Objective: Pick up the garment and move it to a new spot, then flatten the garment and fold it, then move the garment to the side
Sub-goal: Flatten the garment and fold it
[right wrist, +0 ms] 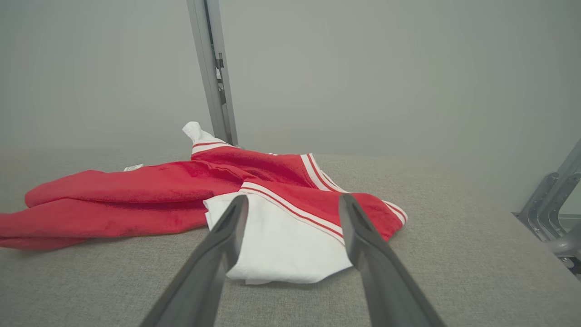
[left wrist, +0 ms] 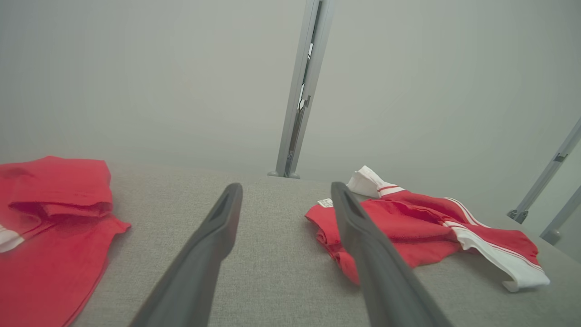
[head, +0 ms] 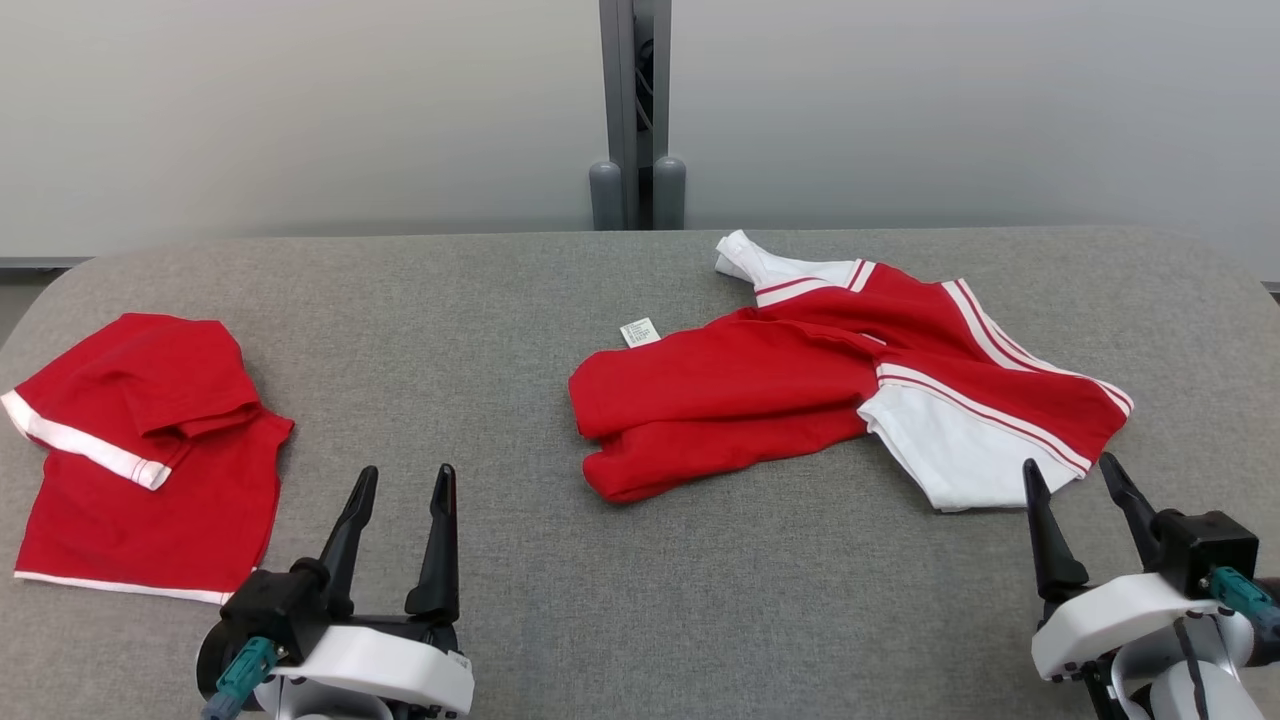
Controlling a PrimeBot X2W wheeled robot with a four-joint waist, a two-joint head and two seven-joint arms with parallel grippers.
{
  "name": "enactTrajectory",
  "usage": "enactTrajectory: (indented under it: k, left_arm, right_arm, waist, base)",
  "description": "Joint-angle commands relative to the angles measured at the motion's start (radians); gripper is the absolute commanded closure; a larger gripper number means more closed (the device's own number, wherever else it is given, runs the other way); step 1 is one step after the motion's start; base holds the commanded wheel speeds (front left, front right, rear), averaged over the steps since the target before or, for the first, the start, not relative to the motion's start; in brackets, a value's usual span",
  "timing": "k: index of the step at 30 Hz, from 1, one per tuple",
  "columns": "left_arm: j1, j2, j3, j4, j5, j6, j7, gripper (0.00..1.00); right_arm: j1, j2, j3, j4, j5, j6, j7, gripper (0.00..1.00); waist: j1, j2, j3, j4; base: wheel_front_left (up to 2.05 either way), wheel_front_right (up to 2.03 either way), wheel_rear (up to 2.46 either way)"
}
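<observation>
A crumpled red garment [head: 760,395] with white stripes and a white panel lies right of the table's middle; it also appears in the left wrist view [left wrist: 408,227] and the right wrist view [right wrist: 190,195]. My left gripper [head: 400,480] stands open near the front left, well clear of it, with bare table between its fingers [left wrist: 213,236]. My right gripper [head: 1075,475] is open at the front right, its tips just short of the garment's white panel [right wrist: 281,245].
A second red garment [head: 140,450] with white trim lies folded at the table's left end. The grey padded table [head: 620,600] ends at a pale wall, where a grey post [head: 636,110] stands behind its far edge.
</observation>
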Motion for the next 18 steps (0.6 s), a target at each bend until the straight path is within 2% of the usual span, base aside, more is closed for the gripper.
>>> enactTrajectory:
  k: [1, 5, 8, 18]
  left_arm:
    - [-0.009, 0.004, 0.0, 0.003, 0.01, -0.007, -0.004, 0.0]
    - [-0.02, 0.004, -0.003, 0.002, 0.01, -0.008, -0.004, 0.0]
    - [-0.025, 0.004, -0.007, 0.002, 0.014, -0.01, -0.004, 0.0]
    - [-0.057, 0.004, -0.005, 0.01, 0.016, -0.018, -0.004, 0.0]
  right_arm:
    - [0.007, 0.003, -0.005, 0.005, -0.006, 0.0, -0.001, 0.0]
    - [0.006, 0.004, 0.023, 0.035, -0.031, 0.0, -0.001, 0.0]
    - [-0.02, -0.016, 0.039, 0.074, -0.14, 0.0, -0.001, 0.0]
    - [-0.115, 0.034, -0.085, 0.278, -0.364, 0.0, -0.001, 0.0]
  waist:
    - [0.0, 0.0, 0.001, 0.003]
    - [0.0, 0.0, 0.012, 0.014]
    - [0.0, 0.0, 0.032, 0.03]
    - [0.0, 0.0, 0.086, 0.108]
  base:
    - [0.0, 0.0, 0.0]
    - [0.0, 0.0, 0.0]
    - [0.0, 0.0, 0.0]
    - [0.0, 0.0, 0.0]
